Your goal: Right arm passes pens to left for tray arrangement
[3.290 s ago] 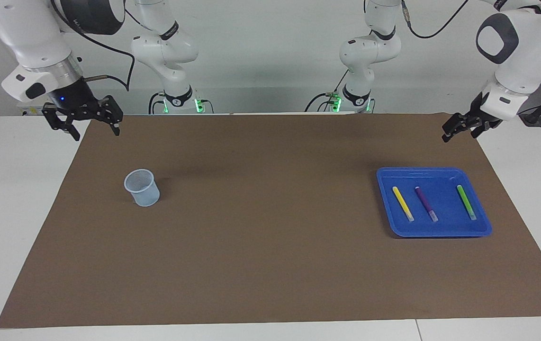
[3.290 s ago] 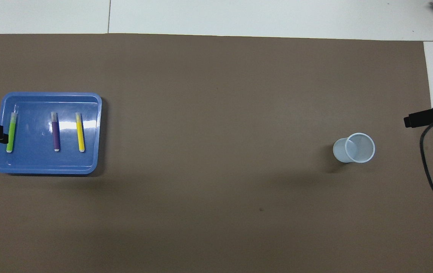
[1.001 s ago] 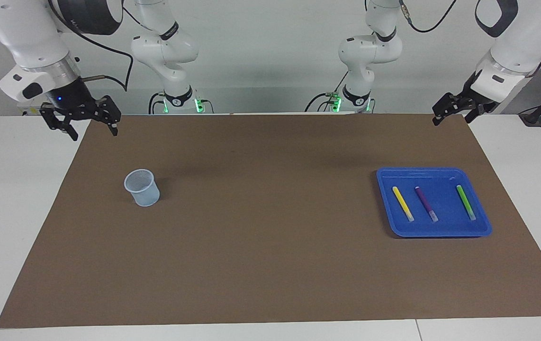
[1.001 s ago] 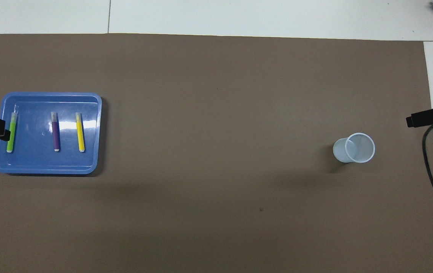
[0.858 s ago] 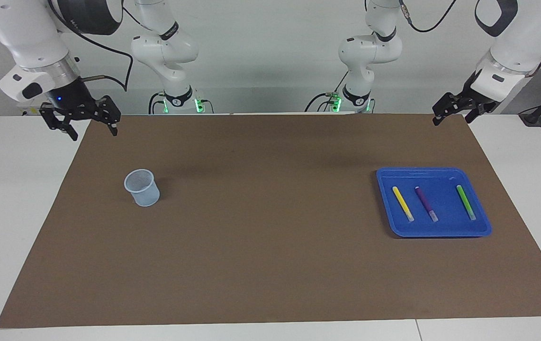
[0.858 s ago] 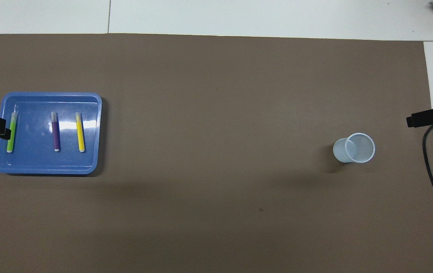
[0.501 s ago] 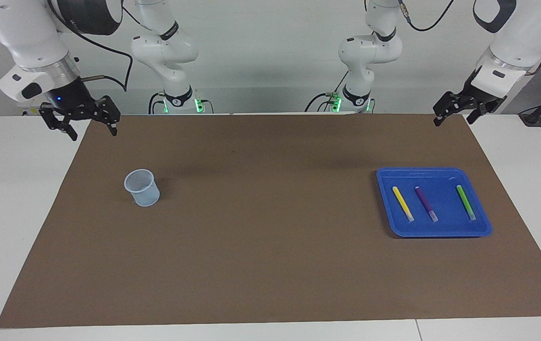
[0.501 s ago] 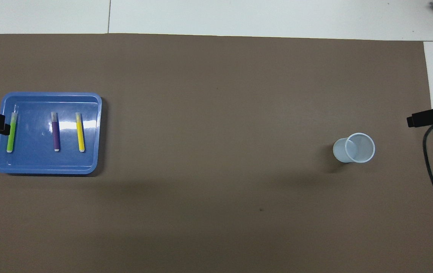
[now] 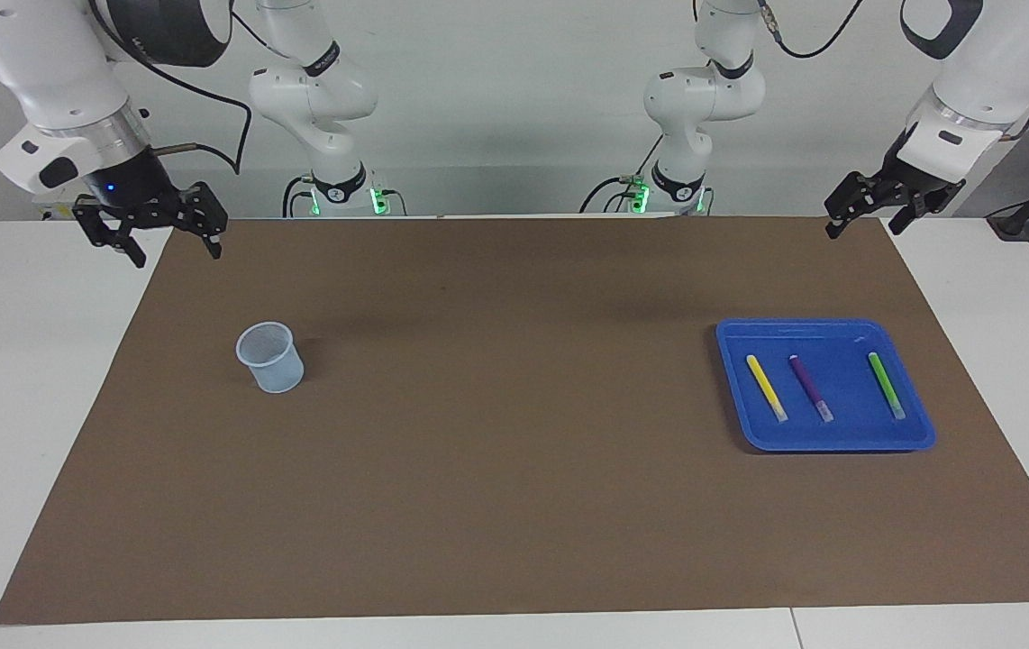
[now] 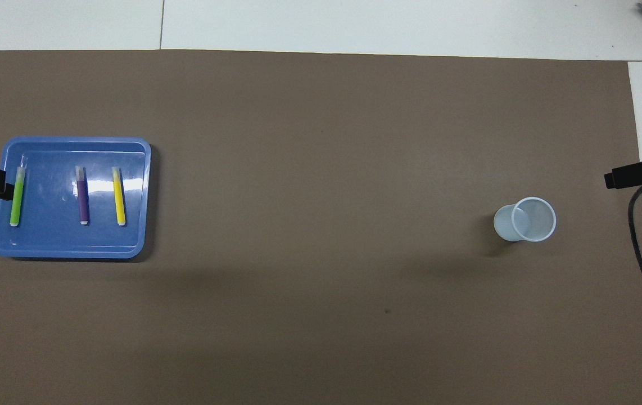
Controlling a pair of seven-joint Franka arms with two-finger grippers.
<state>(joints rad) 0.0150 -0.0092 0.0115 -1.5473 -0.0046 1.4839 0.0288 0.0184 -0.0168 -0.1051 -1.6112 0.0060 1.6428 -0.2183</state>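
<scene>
All three pens (image 9: 810, 388) sit in tray (image 9: 825, 437), right gripper (image 9: 152, 236) spread, left gripper (image 9: 870, 209) spread too, both raised and empty; risk: further reaching knocks cup (image 9: 271, 358) over.
</scene>
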